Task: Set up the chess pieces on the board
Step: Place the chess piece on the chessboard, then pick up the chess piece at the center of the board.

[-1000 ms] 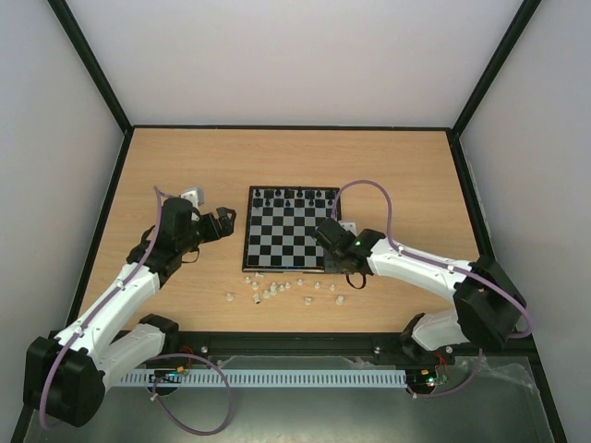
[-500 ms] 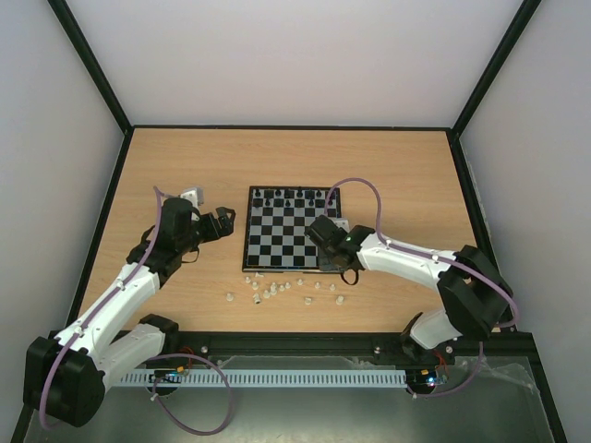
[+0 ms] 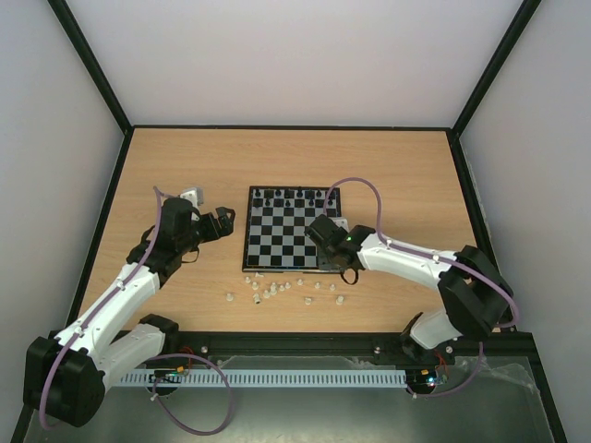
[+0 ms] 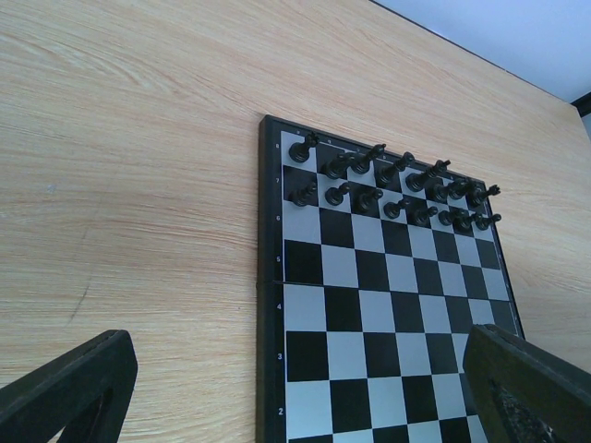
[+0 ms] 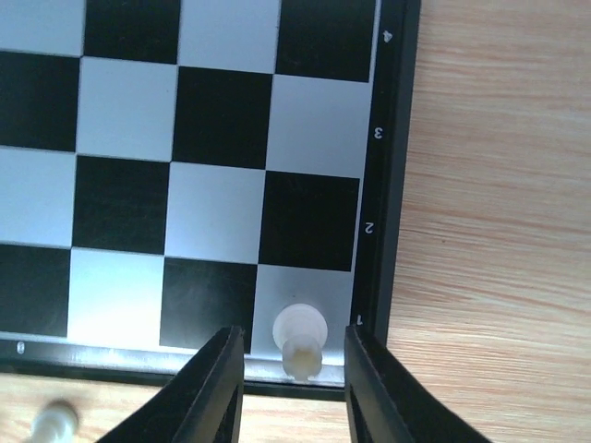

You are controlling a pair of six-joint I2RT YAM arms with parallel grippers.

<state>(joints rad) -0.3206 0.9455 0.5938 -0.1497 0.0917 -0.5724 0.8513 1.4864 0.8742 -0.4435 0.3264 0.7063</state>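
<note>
Straddling a single white piece [image 5: 300, 330], the right gripper [image 5: 294, 355] has its jaws parted a little. A sliver of board shows on either side of the piece, so it appears to grip nothing. The piece stands upright on the white square at the near right corner of the board [image 5: 222, 120], its long axis pointing up between the fingers [image 5: 217, 392]. I judge this placement done. The next move is probably a straight lift, since any sideways drift could tip the piece.

The other chess pieces [image 3: 277, 291] lie scattered on the desk [image 3: 185, 166] in a loose row just off the board's near edge, towards the arm bases. From the right gripper they lie closer to the bases and mostly to its left, the closest just beside its corner. One stray piece [image 5: 51, 425] shows blurred at the lower left of the right wrist view, seemingly on its side. From above, the pieces are too small to tell whether they stand or have fallen.

The left gripper [image 4: 295, 369] is spread wide and empty, beside the board's left edge. It is near the left end of the scatter, but the right arm is nearer most of it. Black pieces [image 4: 388, 180] fill the two far rows.
</note>
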